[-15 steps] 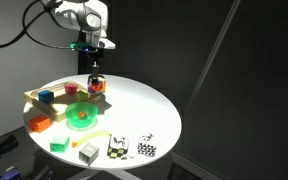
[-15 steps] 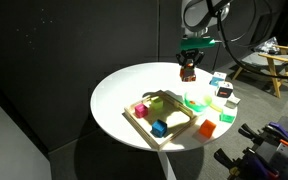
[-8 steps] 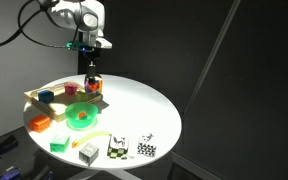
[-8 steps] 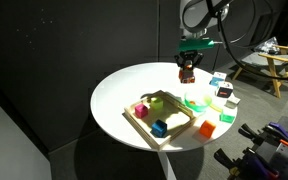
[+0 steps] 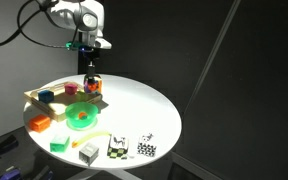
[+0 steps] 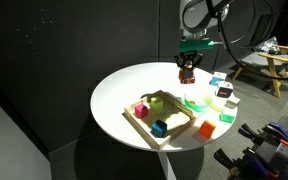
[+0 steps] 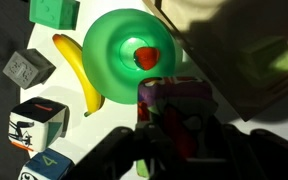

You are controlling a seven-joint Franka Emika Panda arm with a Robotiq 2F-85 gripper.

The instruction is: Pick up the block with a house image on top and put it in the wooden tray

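My gripper is shut on the block with the house image, a small red-sided cube. It hangs well above the white round table in both exterior views. The wrist view shows the block dark between the fingers. The wooden tray lies at the table's edge, a short way from the gripper. It holds a few coloured blocks and also shows in an exterior view. In the wrist view the tray's corner lies in shadow.
A round green dish holding a red object sits under the gripper, with a yellow banana beside it. A green block, a grey cube and patterned cubes stand near the table edge. An orange block lies by the tray.
The gripper has shifted slightly toward the tray with the block in it. Nothing else has moved.
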